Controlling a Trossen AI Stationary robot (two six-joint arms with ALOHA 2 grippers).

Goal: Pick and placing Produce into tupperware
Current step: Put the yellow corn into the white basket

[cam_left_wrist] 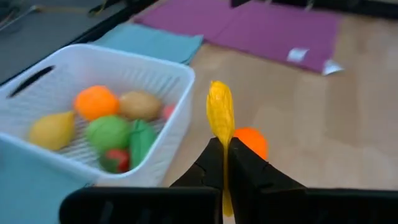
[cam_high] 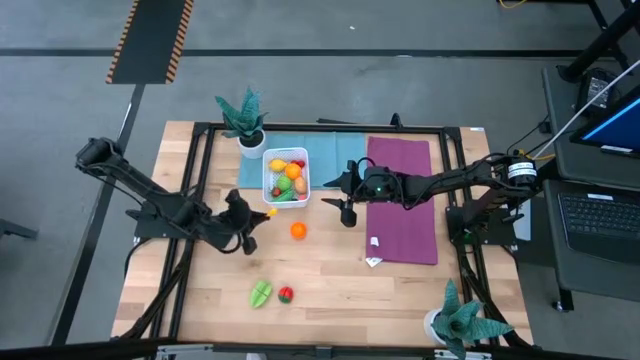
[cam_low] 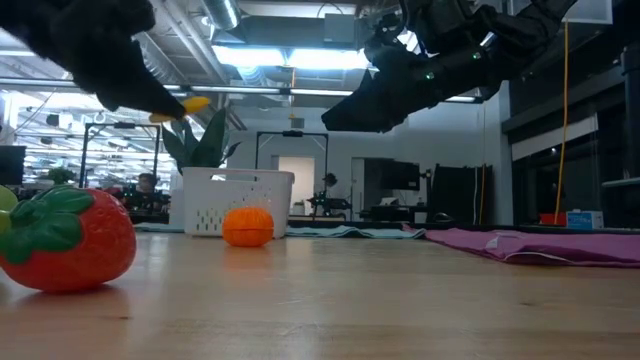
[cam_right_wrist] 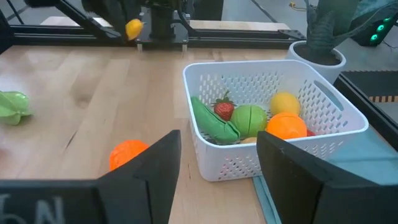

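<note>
Grey floor (cam_high: 330, 80), hazard-striped mat (cam_high: 150, 40), bright ceiling lights (cam_low: 290, 55).

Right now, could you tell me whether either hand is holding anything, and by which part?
The left hand pinches the yellow corn piece by its lower end, lifted beside the white basket. The right hand is open and empty.

We read no text, labels, brands or numbers in any view, except partial lettering with an 'N' on the right gripper. The white tag (cam_high: 373, 243) on the purple mat (cam_high: 401, 200) shows no legible print, and the monitor (cam_high: 612, 128) is too small to read.
</note>
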